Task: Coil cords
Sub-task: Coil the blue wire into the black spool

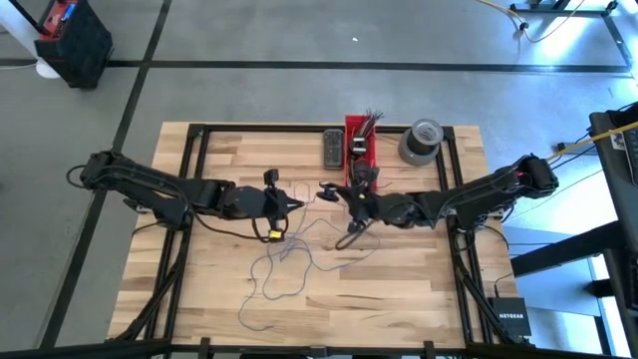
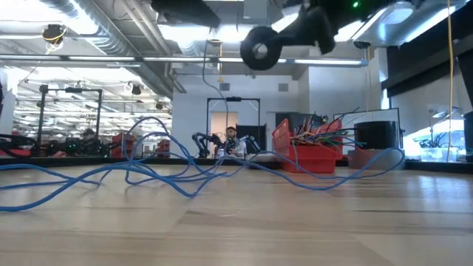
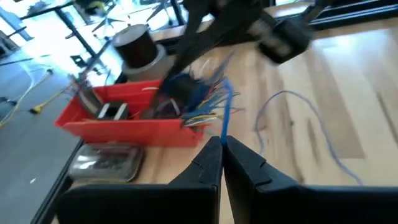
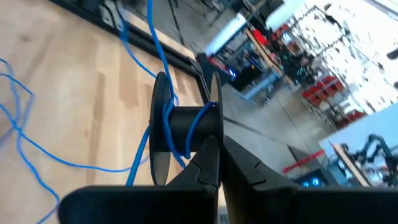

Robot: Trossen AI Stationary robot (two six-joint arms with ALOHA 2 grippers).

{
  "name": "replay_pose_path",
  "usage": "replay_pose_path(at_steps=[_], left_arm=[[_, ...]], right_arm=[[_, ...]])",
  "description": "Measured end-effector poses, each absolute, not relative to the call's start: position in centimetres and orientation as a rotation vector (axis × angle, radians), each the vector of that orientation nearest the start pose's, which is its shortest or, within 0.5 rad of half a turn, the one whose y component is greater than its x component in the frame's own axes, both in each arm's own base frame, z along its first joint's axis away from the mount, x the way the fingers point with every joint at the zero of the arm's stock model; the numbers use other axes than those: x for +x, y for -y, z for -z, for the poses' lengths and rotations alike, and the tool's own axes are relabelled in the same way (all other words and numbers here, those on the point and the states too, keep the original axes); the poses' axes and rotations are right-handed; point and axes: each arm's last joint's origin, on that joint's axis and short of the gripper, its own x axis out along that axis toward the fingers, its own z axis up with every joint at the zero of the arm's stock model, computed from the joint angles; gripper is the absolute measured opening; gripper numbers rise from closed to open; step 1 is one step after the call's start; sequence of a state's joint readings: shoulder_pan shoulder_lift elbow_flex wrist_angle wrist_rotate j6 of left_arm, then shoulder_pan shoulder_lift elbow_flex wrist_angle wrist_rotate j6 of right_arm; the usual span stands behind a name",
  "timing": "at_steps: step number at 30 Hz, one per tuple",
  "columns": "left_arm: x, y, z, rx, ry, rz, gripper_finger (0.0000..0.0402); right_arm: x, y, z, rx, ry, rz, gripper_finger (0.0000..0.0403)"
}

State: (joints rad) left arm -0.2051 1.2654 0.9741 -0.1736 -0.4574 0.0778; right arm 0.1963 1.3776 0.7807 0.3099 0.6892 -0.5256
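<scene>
Mid-coil: right gripper clamps the spool, left gripper pinches the blue cord.

High view: both grippers meet just in front of the red bin; slack cord loops toward the table's near edge, closer to the left arm.
Low view: spool hangs above the table, cord sprawled below.
Left wrist: fingers shut on cord running up toward the bin.
Right wrist: spool axis crosswise to the fingers, few turns on.
</scene>
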Motion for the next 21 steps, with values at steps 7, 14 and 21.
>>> replay_pose_path(at_steps=[7,14,21], left_arm=[[27.8,4.3,-30.7,0.169,-0.327,-0.253,0.0005],[28.5,4.4,-30.5,0.143,-0.225,-0.249,0.0005],[30.4,4.4,-29.4,0.129,-0.177,-0.201,0.0005]], right_arm=[[29.3,-3.3,-24.6,-0.59,-0.387,0.418,0.0008],[29.4,-2.8,-24.8,-0.527,-0.365,0.442,0.0008],[29.6,-2.4,-25.1,-0.446,-0.325,0.429,0.0008]])
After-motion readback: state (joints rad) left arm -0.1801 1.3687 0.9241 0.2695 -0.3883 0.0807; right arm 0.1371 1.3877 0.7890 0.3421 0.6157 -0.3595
